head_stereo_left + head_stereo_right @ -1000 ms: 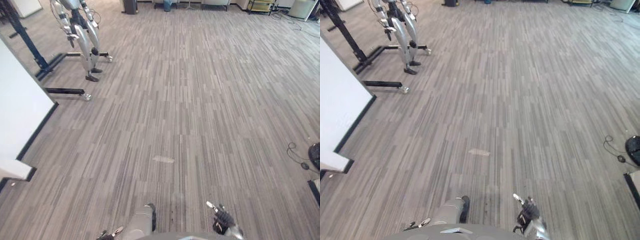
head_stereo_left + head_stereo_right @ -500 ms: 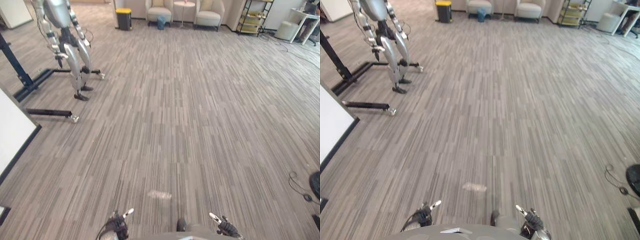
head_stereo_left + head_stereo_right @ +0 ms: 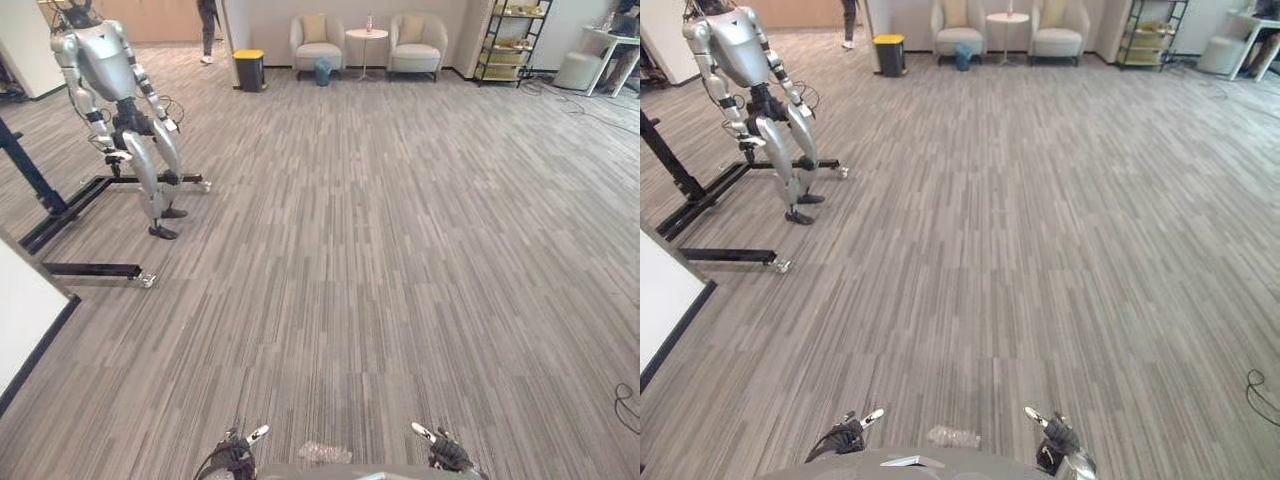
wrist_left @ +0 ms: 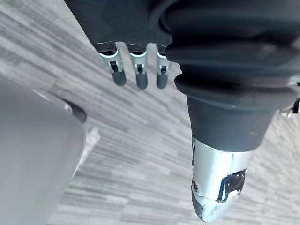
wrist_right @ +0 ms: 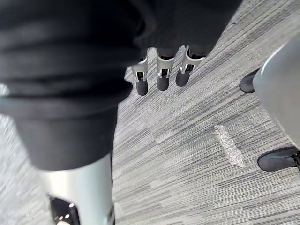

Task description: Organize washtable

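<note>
Hanging empty over grey floor (image 3: 380, 250), left robot hand (image 3: 232, 454) and right robot hand (image 3: 444, 455) show relaxed, spread fingers; what to grasp, and how, cannot be judged yet.

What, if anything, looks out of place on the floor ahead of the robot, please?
A small pale patch lies on the striped grey carpet just ahead of the robot, between its left robot hand and right robot hand. It breaks the pattern; whether tape, a scrap or wear, I cannot tell.
</note>
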Controlling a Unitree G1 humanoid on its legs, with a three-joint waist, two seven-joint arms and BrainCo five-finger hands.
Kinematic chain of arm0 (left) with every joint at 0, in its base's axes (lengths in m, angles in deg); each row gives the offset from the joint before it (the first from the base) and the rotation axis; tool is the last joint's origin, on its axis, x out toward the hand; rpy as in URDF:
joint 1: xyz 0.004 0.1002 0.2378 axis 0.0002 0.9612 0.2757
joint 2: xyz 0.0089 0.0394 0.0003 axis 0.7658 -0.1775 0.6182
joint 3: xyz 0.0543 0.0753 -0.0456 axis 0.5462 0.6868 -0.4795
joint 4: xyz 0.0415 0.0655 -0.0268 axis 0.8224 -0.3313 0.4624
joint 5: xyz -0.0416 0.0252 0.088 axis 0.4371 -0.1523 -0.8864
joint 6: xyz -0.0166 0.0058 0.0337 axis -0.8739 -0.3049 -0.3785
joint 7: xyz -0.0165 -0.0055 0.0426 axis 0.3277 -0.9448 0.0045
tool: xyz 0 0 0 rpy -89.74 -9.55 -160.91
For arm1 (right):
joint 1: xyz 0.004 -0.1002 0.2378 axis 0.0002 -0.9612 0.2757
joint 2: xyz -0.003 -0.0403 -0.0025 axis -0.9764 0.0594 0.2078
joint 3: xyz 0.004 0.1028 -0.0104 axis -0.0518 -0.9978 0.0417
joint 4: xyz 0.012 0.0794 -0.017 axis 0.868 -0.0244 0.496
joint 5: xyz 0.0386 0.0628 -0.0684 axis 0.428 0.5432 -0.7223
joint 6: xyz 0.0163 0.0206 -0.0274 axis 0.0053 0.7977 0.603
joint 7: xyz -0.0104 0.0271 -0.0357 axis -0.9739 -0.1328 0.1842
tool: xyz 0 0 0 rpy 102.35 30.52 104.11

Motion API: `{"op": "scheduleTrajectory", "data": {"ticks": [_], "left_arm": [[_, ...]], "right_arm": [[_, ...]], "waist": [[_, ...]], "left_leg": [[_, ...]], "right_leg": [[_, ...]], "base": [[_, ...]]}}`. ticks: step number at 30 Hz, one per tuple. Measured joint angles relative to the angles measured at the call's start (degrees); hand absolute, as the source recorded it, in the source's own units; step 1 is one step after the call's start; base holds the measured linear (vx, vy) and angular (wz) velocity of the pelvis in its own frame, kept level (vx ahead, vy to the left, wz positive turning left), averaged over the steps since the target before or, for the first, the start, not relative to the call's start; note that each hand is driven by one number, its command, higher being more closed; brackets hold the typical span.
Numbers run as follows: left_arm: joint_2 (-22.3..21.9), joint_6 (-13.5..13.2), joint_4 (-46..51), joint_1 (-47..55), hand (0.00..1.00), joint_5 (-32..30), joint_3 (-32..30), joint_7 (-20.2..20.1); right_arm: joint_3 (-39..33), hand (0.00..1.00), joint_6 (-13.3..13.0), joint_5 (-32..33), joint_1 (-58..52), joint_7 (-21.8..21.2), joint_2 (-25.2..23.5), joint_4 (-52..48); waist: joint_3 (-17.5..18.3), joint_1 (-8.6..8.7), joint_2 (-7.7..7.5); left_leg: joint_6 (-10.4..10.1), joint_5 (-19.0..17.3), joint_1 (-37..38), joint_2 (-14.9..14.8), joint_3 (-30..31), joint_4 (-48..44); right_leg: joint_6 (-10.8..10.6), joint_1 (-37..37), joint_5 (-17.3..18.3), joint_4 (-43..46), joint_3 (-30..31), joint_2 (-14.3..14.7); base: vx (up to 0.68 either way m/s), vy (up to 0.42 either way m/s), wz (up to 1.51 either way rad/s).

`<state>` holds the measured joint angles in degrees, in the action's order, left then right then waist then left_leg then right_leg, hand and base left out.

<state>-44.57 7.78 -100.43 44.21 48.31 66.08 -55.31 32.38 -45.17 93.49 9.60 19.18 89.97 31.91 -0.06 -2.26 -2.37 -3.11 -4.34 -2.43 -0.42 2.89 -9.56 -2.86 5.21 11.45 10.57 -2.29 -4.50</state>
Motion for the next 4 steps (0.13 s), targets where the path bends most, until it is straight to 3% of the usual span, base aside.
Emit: {"op": "scheduleTrajectory", "data": {"ticks": [4], "left_arm": [[1.3,0.1,-1.1,-0.3,0.0,0.0,0.7,-0.2]], "right_arm": [[-2.3,0.0,0.9,-1.1,-0.7,-0.2,0.1,2.0]], "waist": [[0.2,0.01,-0.15]], "left_leg": [[0.9,0.5,2.5,0.4,-1.1,2.9]], "right_leg": [[-0.8,1.2,-2.5,-1.7,2.2,-0.2]], "base": [[0.1,0.099,-0.15]]}}
